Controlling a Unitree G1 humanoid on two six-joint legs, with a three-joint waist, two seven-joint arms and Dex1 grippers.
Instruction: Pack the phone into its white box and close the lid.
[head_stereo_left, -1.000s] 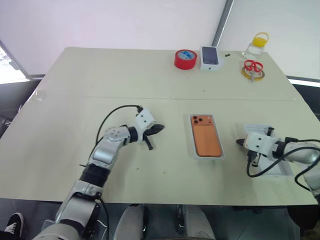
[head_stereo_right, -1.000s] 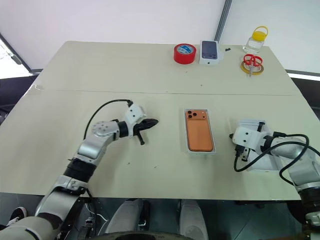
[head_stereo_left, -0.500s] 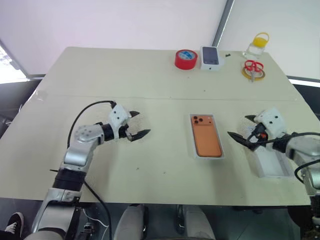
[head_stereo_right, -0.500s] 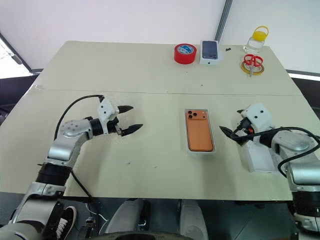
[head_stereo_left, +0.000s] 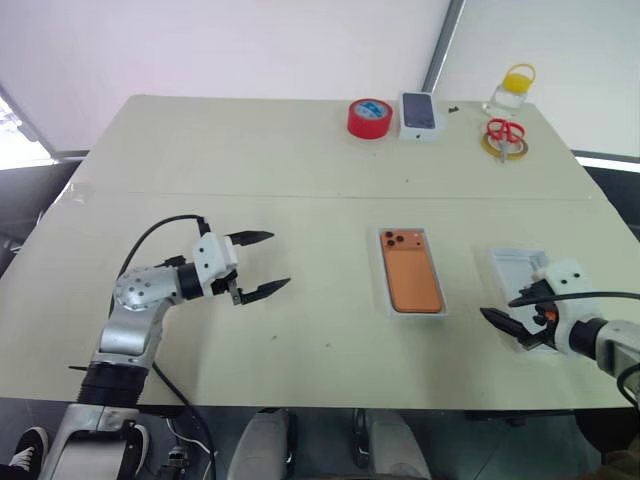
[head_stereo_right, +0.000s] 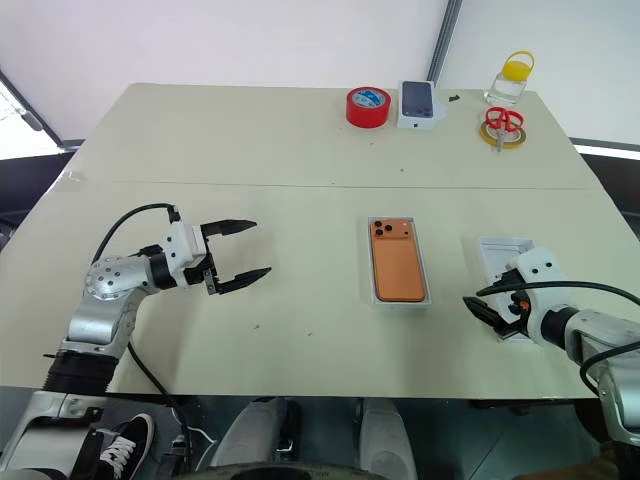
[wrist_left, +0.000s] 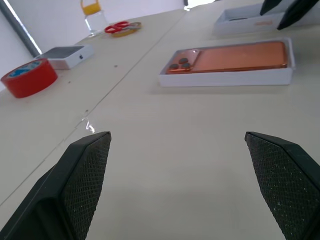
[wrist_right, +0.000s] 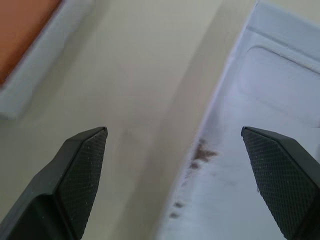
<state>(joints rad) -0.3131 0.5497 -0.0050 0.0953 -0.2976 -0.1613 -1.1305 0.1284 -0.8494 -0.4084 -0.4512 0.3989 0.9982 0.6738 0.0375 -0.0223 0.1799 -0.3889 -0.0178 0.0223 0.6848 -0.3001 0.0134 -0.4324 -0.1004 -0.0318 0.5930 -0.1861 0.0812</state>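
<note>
Both sets of jaws, shut a second ago, now stand spread wide and empty: the left gripper hangs over bare surface at left of frame, while the right gripper has drawn back toward the lower right, uncovering the lid it had hidden. The phone already lies in the white box at centre, so likely only the lid remains to be fitted. Open surface separates box and lid; the red tape roll, scissors and jar sit far off along the top edge. The lid lies near the surface's lower right edge.
</note>
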